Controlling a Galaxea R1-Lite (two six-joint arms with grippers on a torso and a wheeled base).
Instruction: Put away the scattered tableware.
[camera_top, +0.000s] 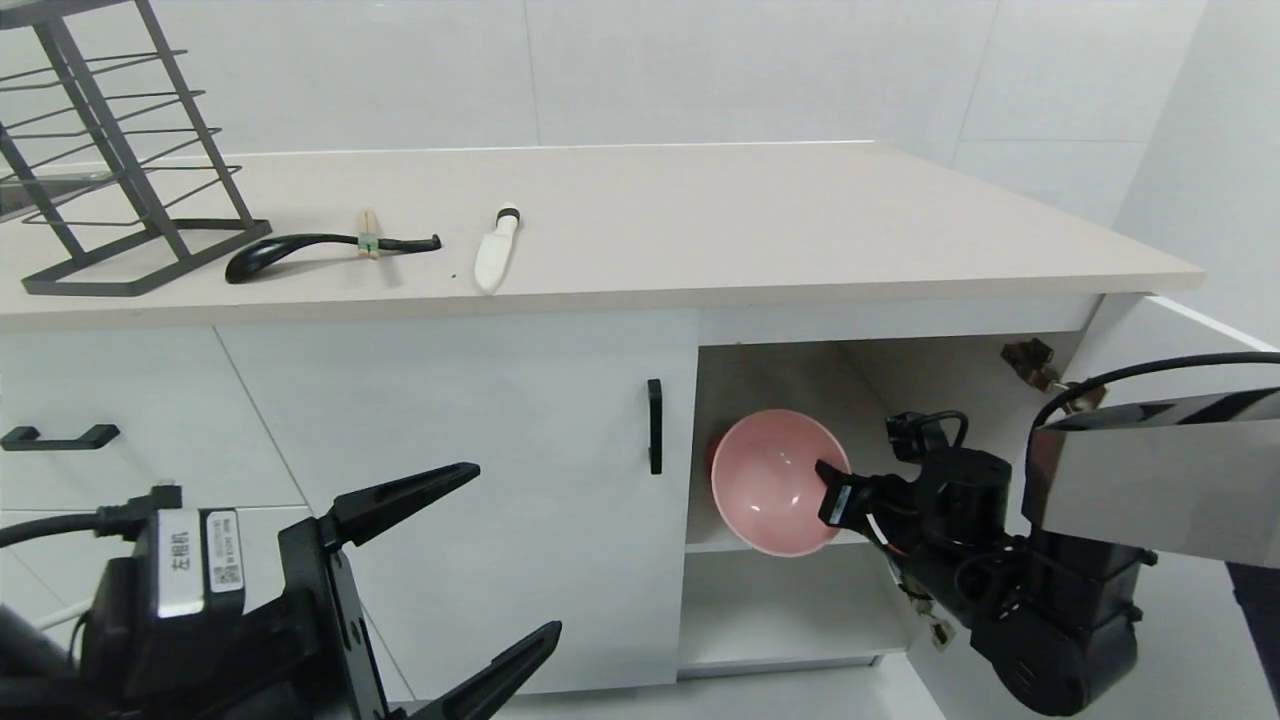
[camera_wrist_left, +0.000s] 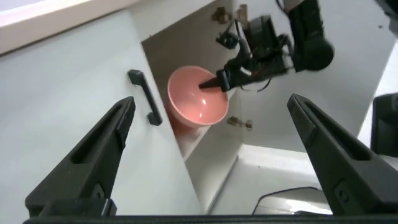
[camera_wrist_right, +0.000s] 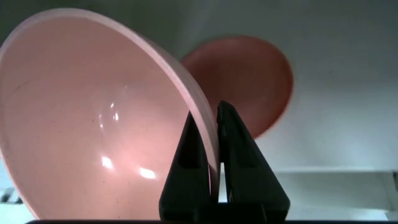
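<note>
Pinched between the nearly closed fingers of the right gripper (camera_top: 830, 490), the rim of the pink bowl (camera_top: 770, 480) is being held inside the open cabinet (camera_top: 900, 380), at the front edge of its upper shelf (camera_top: 700, 546). The bowl is being tilted so that its hollow faces outward. The left gripper (camera_top: 515, 548) is being held spread wide and empty before the closed door (camera_top: 480, 450). A black spoon (camera_top: 270, 255), chopsticks (camera_top: 369, 235) across its handle, and a white knife (camera_top: 495, 255) are lying near the bench's (camera_top: 800, 220) front edge, beside a wire rack (camera_top: 120, 180) at the left end.
</note>
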